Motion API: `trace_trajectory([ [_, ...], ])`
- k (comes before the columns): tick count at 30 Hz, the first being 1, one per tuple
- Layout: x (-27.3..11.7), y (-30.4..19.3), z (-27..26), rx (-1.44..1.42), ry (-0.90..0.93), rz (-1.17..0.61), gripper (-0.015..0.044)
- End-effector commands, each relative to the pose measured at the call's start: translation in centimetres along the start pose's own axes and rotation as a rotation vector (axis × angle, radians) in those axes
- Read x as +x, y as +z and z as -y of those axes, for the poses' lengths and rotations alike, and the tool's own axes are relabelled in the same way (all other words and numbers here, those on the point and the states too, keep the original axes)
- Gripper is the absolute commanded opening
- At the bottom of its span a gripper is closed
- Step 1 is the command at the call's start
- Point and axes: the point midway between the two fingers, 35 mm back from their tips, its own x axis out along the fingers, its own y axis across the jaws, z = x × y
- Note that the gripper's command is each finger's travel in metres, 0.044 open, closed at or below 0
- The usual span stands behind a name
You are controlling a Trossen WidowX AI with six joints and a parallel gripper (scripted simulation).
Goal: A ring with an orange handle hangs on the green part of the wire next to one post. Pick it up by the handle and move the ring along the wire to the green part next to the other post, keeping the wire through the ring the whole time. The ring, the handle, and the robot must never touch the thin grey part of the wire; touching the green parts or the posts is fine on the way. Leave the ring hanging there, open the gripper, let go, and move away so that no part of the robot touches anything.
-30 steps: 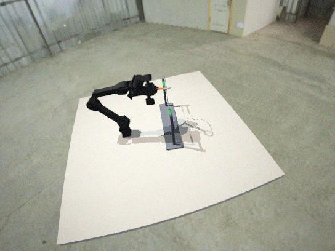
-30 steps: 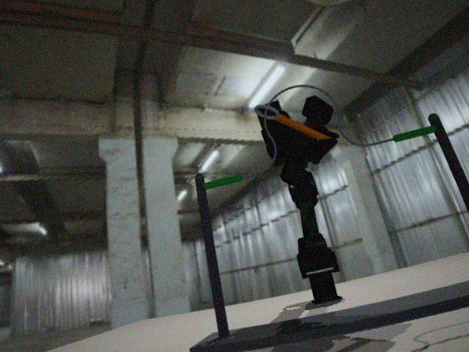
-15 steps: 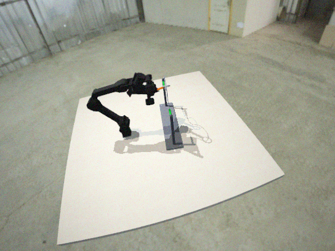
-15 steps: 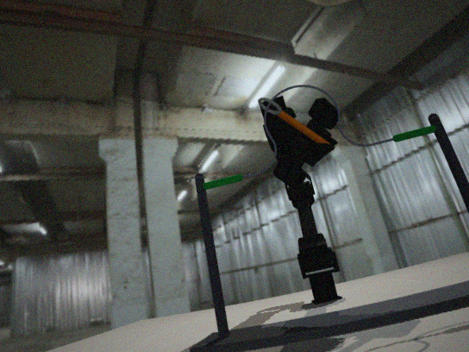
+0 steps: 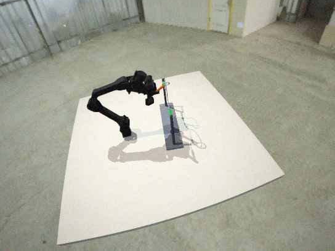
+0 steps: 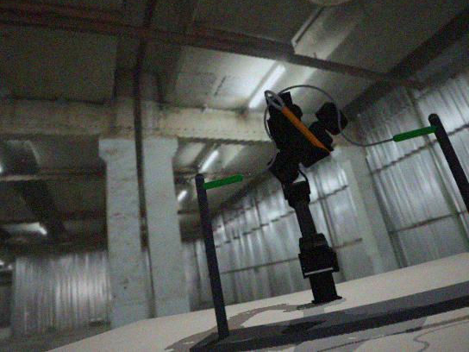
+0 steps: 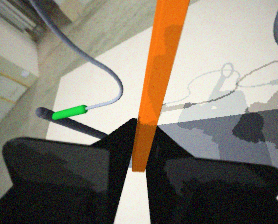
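Observation:
The ring (image 6: pixel 268 92) is around the thin grey wire (image 6: pixel 304 85) at the left side of its high bend in the exterior view; whether they touch cannot be told. Its orange handle (image 5: pixel 160 88) (image 6: pixel 303 128) (image 7: pixel 162 60) slants down to my gripper (image 6: pixel 321 143) (image 7: pixel 140 124), which is shut on its end. The ring is outside the wrist view. In the exterior view, one green part (image 6: pixel 223 181) is beside the left post (image 6: pixel 211 252), the other green part (image 6: pixel 415 134) beside the right post (image 6: pixel 450 161). One green part (image 7: pixel 70 112) shows left of the handle in the wrist view.
The posts stand on a dark base plate (image 5: pixel 170 146) (image 6: pixel 276 335) on a white board (image 5: pixel 138 198). The wire bends up and over in front of the arm in the exterior view. In the wrist view, the wire (image 7: pixel 119 82) curves left of the handle, above the left finger.

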Motion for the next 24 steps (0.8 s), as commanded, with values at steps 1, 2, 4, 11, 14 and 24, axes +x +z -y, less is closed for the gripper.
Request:
trace_trajectory([
  [1,-0.2,0.2,0.1,-0.058,-0.045,0.011,-0.015],
  [2,-0.2,0.2,0.2,-0.069,-0.056,0.012,-0.015],
  [4,-0.2,0.3,0.3,-0.093,-0.077,0.014,-0.015],
  [11,-0.2,0.3,0.8,-0.175,-0.152,0.022,-0.015],
  [14,-0.2,0.3,0.9,-0.21,-0.183,0.025,-0.015],
  [24,-0.3,0.5,1.6,-0.328,-0.288,0.037,-0.015],
])
